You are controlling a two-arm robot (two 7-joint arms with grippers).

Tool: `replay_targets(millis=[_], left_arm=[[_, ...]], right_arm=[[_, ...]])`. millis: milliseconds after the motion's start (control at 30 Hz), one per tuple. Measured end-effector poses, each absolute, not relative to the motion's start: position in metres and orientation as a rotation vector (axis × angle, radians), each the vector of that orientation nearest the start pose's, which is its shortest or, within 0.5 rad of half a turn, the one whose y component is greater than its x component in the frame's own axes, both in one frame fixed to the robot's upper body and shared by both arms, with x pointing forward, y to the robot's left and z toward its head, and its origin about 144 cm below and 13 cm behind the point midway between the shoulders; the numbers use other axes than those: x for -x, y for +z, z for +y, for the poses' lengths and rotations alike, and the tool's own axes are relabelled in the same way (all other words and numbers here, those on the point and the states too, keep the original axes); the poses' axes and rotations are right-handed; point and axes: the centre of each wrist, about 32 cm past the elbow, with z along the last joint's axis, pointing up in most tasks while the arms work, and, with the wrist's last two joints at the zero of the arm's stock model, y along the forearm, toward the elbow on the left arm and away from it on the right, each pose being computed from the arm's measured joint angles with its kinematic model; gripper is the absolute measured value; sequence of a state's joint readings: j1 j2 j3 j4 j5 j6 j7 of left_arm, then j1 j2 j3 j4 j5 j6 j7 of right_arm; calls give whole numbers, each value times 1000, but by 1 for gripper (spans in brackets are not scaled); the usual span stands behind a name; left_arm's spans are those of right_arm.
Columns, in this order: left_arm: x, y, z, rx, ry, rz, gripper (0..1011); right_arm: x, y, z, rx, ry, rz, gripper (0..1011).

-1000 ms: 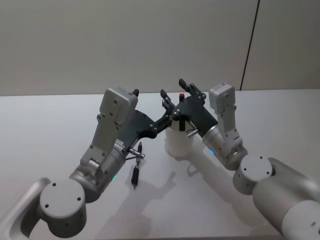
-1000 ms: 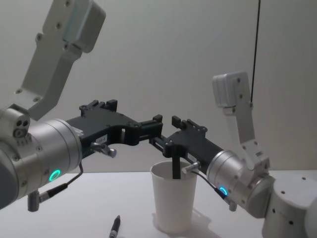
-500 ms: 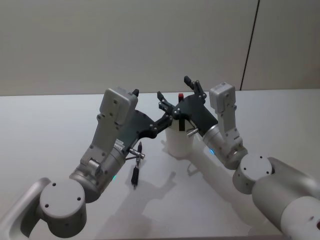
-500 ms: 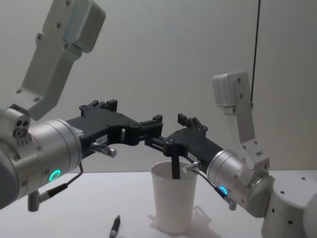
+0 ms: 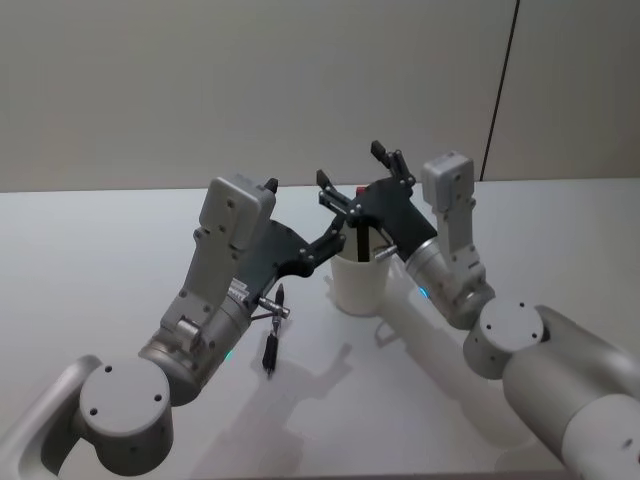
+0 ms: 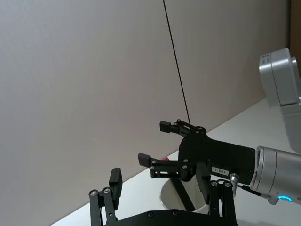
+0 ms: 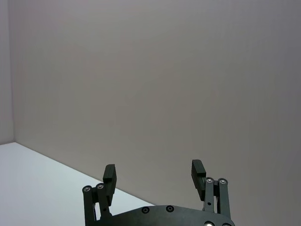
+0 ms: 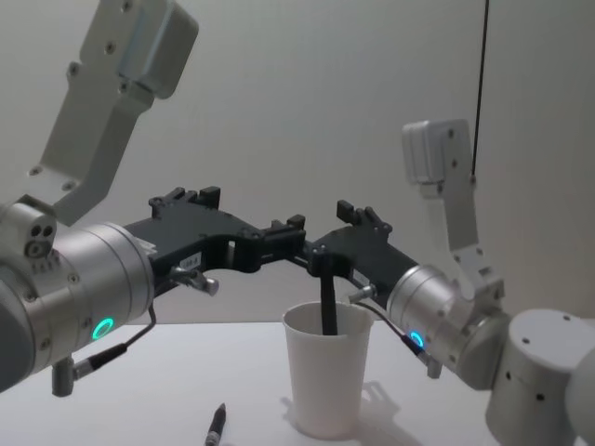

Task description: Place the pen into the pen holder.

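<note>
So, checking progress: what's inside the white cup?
A dark pen stands in the cup, its top above the rim, below the open right gripper. The cup's wall hides the pen's lower part and the bottom.

Silver rounded arms (image 5: pixel 540 370); black fingers (image 7: pixel 109 173); teal ring lights (image 8: pixel 102 327); screws (image 7: pixel 145 209).

A white pen holder (image 5: pixel 357 284) stands upright on the pale table (image 5: pixel 100 250), with a dark pen (image 5: pixel 359 238) standing in it and rising above the rim. The right tool (image 5: pixel 351 165) hangs just above the cup, its fingers spread wide with nothing between them. The left tool (image 5: pixel 300 212) is also spread, and its nearer finger reaches close to the cup's left side. A second black pen (image 5: pixel 270 350) lies on the table beside the left arm.
</note>
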State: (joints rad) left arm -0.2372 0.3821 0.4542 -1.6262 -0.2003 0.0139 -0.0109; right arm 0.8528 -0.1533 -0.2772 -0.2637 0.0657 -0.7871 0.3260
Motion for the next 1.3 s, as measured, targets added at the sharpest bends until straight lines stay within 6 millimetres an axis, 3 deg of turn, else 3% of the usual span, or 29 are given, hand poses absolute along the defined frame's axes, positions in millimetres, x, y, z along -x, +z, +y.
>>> replay_targets(millis=[600, 900, 1300], left_arm=[[-492, 1204, 198, -61, 1124, -268, 1003], [-492, 1204, 198, -61, 1124, -268, 1003], [-492, 1204, 198, -61, 1124, -268, 1003]], right_arm=[[-620, 1165, -112, -127, -1037, -226, 1001], [-603, 1188, -123, -100, -1082, -195, 1002], [-577, 1196, -141, -99, -1158, -150, 1002]])
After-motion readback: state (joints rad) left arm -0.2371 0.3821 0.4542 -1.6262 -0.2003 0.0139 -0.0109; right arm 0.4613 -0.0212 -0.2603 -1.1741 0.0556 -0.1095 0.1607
